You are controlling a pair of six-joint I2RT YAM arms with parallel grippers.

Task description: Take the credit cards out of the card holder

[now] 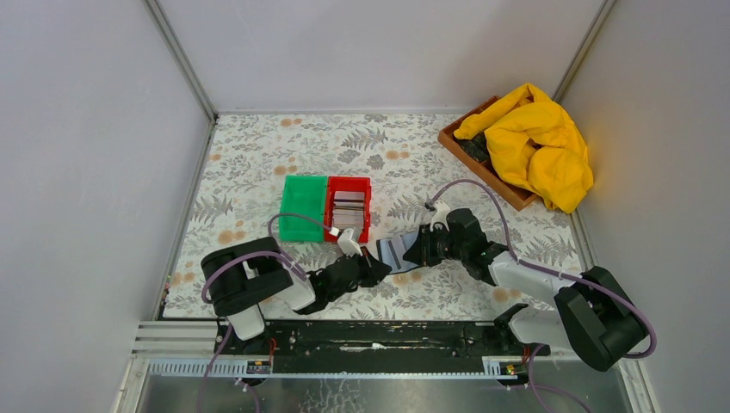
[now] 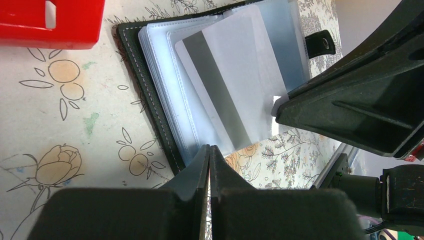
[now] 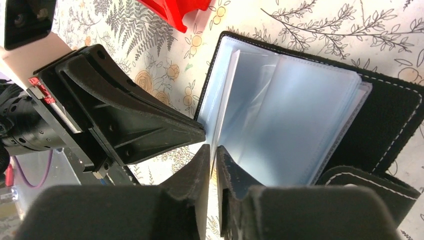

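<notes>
The black card holder (image 1: 393, 255) (image 2: 145, 95) (image 3: 390, 115) lies open on the floral cloth between my two grippers, its clear sleeves fanned out. A white credit card (image 2: 230, 85) (image 3: 227, 95) with a grey stripe sticks partway out of a sleeve. My right gripper (image 1: 415, 249) (image 3: 214, 149) is closing on that card's edge. My left gripper (image 1: 372, 265) (image 2: 209, 149) is shut, its tips down on the near edge of the sleeves. I cannot tell whether other cards sit in the remaining sleeves.
A red bin (image 1: 368, 206) (image 2: 50, 25) holding several cards (image 1: 348, 209) stands just behind the holder, with a green bin (image 1: 303, 211) beside it on the left. A wooden tray (image 1: 469, 151) under a yellow cloth (image 1: 538, 142) sits at the back right.
</notes>
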